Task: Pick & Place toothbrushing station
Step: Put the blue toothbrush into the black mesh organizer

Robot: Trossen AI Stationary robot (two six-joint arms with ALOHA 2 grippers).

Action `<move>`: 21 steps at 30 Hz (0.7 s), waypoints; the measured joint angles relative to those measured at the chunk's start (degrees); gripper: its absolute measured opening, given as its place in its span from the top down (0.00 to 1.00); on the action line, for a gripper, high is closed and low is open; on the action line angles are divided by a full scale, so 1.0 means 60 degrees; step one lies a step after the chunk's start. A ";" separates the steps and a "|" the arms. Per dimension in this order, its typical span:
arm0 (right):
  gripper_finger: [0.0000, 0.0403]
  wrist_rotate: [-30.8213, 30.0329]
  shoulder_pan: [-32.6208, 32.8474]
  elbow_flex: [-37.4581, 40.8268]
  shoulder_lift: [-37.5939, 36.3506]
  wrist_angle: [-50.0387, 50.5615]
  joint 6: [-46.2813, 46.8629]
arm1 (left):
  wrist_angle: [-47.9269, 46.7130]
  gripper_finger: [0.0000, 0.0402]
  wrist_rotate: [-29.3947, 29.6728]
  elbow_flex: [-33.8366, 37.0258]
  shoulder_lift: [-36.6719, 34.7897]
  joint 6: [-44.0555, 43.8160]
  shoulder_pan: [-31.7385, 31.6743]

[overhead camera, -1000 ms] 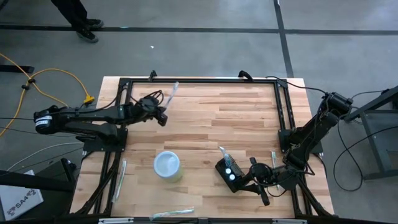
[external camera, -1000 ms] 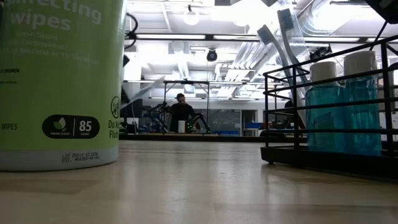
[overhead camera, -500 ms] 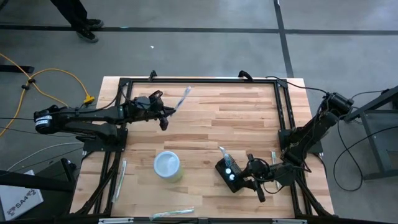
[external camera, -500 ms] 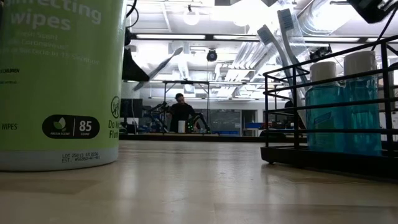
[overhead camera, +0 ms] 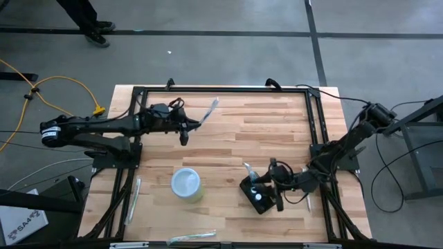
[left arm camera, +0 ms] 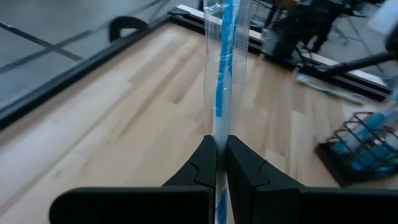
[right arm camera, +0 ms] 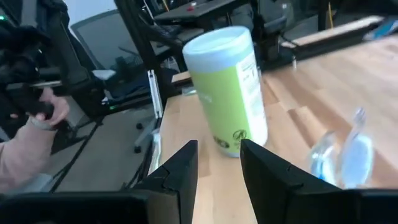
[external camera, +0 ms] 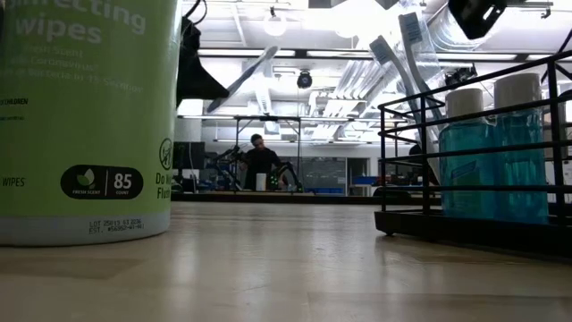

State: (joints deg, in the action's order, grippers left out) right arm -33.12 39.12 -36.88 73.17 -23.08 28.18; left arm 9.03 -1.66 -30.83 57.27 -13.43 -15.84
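Toothbrushing station [overhead camera: 257,194] sits near the table's front edge, right of the wipes canister [overhead camera: 186,184]; right gripper [overhead camera: 275,187] hovers just over it, fingers apart; approach step, likely; next: move on past it toward the table's back, still open; left gripper [left arm camera: 217,163] clamps a wrapped toothbrush [left arm camera: 222,68] aloft.

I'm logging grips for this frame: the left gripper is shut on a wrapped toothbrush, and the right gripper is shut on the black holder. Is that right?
Only the second half is wrong. The right wrist view shows the right gripper open and empty, fingers apart; in the high view it hovers by the toothbrushing station. The left gripper is indeed shut on the wrapped toothbrush.
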 joint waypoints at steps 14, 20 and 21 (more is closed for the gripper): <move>0.72 0.0736 -0.1417 0.0000 -0.1093 -0.0199 -0.2114 | 0.1965 0.99 -0.1711 -0.0603 0.1850 0.0471 0.0762; 0.72 0.1698 -0.2237 0.0000 -0.1109 -0.0199 -0.2235 | 0.1965 0.99 -0.1967 -0.1173 0.2209 0.0981 0.1239; 0.72 0.1831 -0.2360 0.0000 -0.1140 -0.0180 -0.2240 | 0.1974 0.99 -0.2001 -0.1232 0.2254 0.0988 0.1318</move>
State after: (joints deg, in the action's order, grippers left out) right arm -22.14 24.95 -36.88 66.32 -24.16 14.74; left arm 20.87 -13.66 -38.22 70.80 -7.50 -7.93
